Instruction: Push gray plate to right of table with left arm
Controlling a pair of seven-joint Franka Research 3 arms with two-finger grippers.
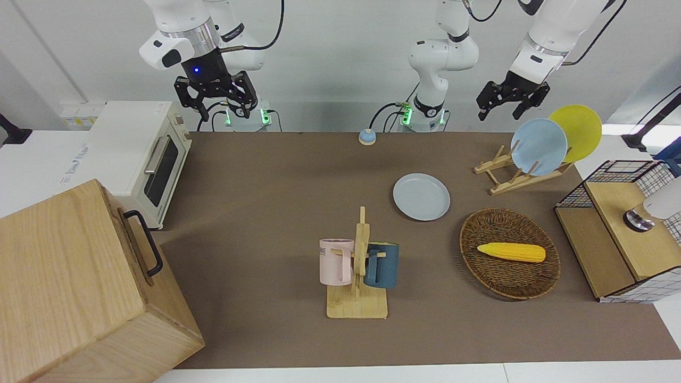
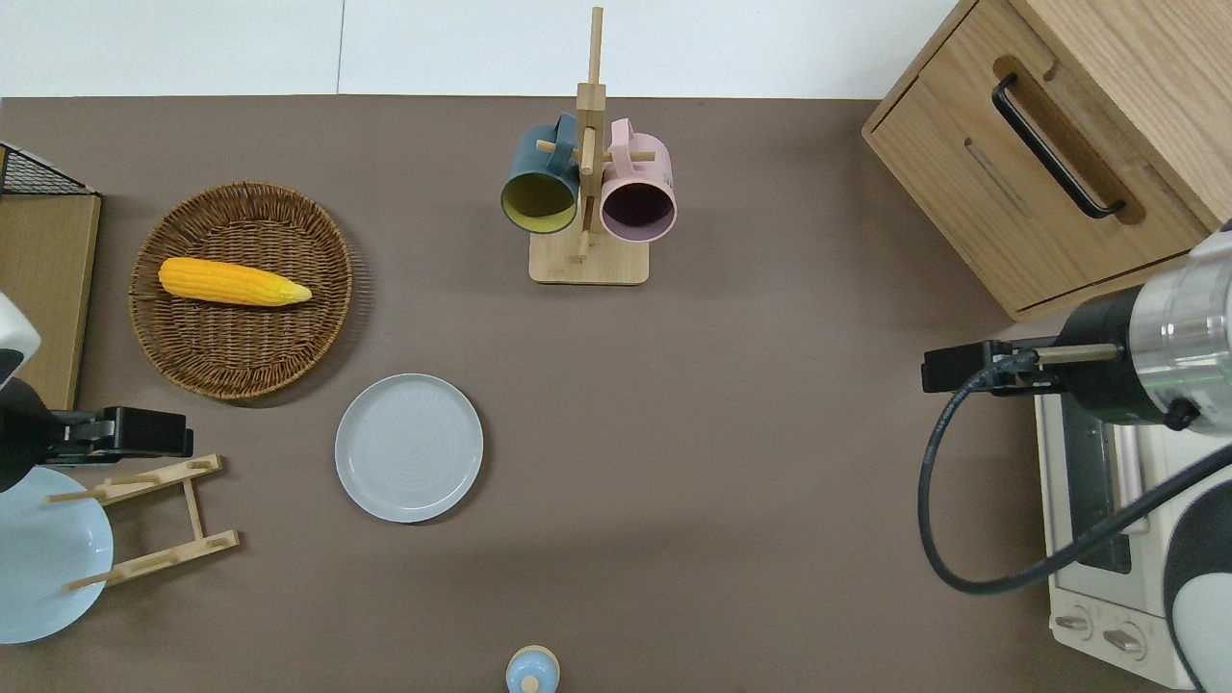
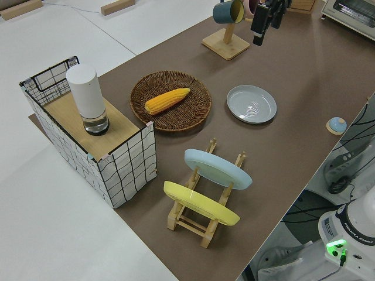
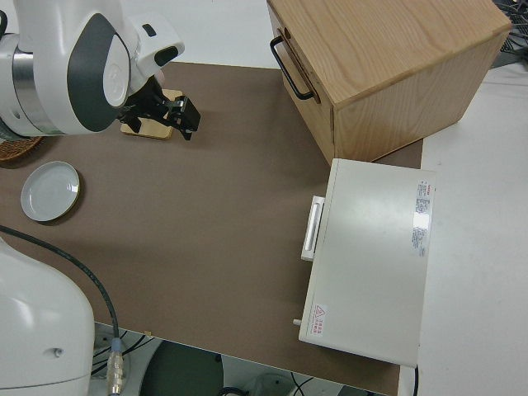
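The plate (image 2: 409, 448) lies flat on the table (image 2: 731, 462), between basket (image 2: 243, 289) and button (image 2: 531, 671). Left gripper (image 1: 505, 103) hangs over the rack (image 2: 144, 520), fingers apart. Descending carelessly risks clipping the rack's 2 plates; right arm parked.

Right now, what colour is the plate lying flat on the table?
Pale grey plate; overhead view.

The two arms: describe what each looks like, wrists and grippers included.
The left arm is white all the way to the wrist, with a thin black cable and a black two-finger left gripper. The right arm is white with a silver ring, a black wrist showing a blue light, and a black right gripper.
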